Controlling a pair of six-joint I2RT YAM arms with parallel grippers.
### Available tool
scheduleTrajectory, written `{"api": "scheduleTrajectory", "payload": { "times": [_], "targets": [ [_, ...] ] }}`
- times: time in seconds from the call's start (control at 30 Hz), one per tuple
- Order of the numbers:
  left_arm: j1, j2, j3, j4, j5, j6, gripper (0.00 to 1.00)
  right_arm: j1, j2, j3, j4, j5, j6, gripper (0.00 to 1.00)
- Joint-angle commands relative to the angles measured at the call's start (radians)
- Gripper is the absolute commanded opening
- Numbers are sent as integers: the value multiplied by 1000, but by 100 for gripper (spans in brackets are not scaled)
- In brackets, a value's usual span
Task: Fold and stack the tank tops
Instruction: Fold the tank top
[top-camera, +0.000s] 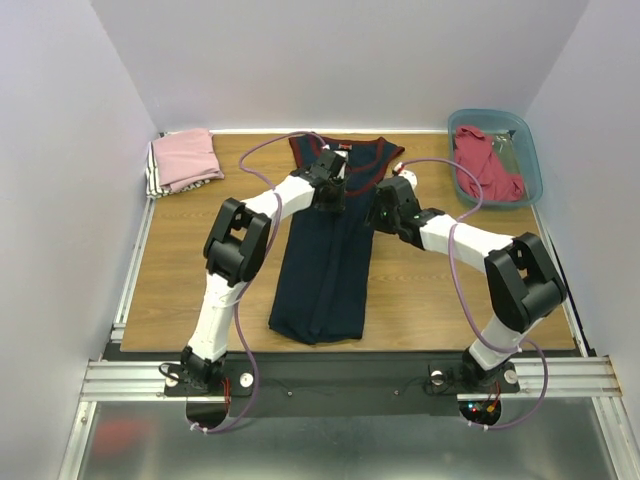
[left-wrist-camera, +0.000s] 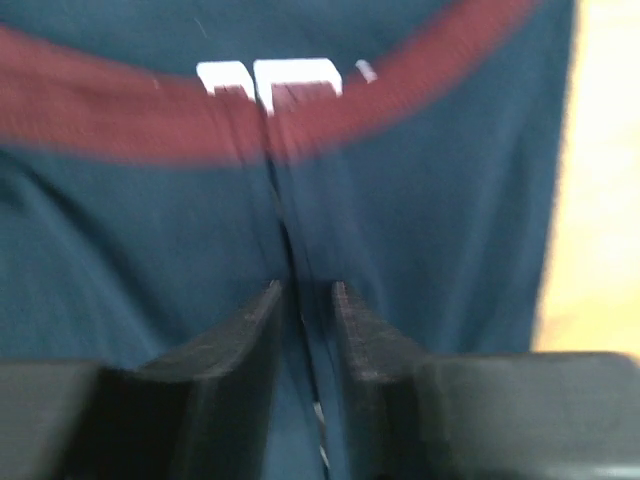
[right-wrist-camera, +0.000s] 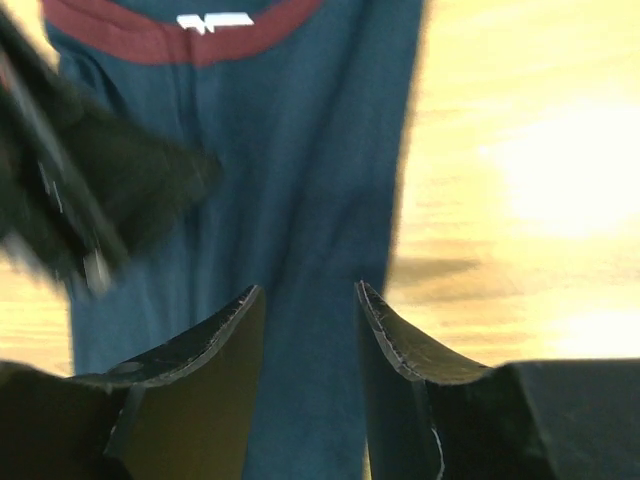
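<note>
Navy jersey (top-camera: 322, 275), spread out flat, lies mid-table (top-camera: 180, 270), collar toward the far edge. Over the jersey's upper part the left gripper (left-wrist-camera: 302, 300) sets its fingers (left-wrist-camera: 245, 335) nearly together astride a crease; whether they pinch it I cannot tell. At the jersey's right edge the right gripper (right-wrist-camera: 308, 300) hovers, fingers (right-wrist-camera: 225, 340) spread. Far left of the jersey sits a folded pink top (top-camera: 185, 158); far right, a red top (top-camera: 487, 165) in a teal bin (top-camera: 497, 113).

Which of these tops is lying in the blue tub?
The red top, crumpled in the tub; the navy one lies mid-table, the pink one folded far-left.
</note>
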Motion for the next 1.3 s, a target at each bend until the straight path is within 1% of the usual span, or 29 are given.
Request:
{"api": "scheduleTrajectory", "payload": {
  "times": [0.0,0.03,0.07,0.13,0.17,0.23,0.3,0.4,0.43,0.6,0.7,0.77,0.8,0.83,0.93,0.97,1.03,1.07,1.17,1.2,1.27],
  "targets": [
    [17,73,159,-58,-27,43,30,3,-44,-50,45,-24,15,46],
    [19,87,203,-76,-30,41,25,11,-47,-67,50,-38,14,45],
    [20,96,219,-81,-65,38,18,15,-44,-72,56,-47,11,44],
    [25,115,248,-76,-76,28,12,23,-6,-61,58,-55,3,43],
    [28,119,256,-76,-81,19,7,23,13,-55,59,-44,2,43],
    [33,121,268,-75,-87,12,4,23,65,-36,59,-28,0,44],
    [39,127,271,-69,-95,8,4,21,111,13,56,-12,-12,44],
    [56,145,281,-61,-101,-8,3,5,212,104,52,-24,-35,45],
    [69,154,285,-58,-83,-15,2,-2,235,129,44,-37,-43,45],
    [99,233,374,-84,-66,-14,1,-64,367,290,-4,-73,-70,47],
    [123,273,435,-96,-46,-23,1,-103,387,341,-21,-107,-89,50],
    [142,288,463,-92,-14,-31,1,-106,355,347,-24,-115,-118,57],
    [148,291,469,-89,-9,-34,2,-106,331,336,-24,-124,-126,59],
    [151,293,477,-78,8,-35,2,-104,283,309,-24,-132,-138,64],
    [163,299,486,-59,42,-41,4,-104,177,225,-24,-135,-138,71],
    [163,299,491,-53,46,-41,4,-104,92,139,-22,-135,-133,71],
    [165,300,500,-41,53,-44,5,-92,4,41,-13,-135,-109,72],
    [166,309,504,-41,53,-46,5,-85,-77,-63,11,-141,-100,72],
    [172,323,521,-41,54,-61,5,-36,-194,-223,61,-170,-57,70],
    [174,328,521,-41,53,-64,5,-17,-255,-310,76,-164,-47,70],
    [175,329,511,-35,54,-74,5,27,-303,-384,78,-172,-12,68]
  ]
}}
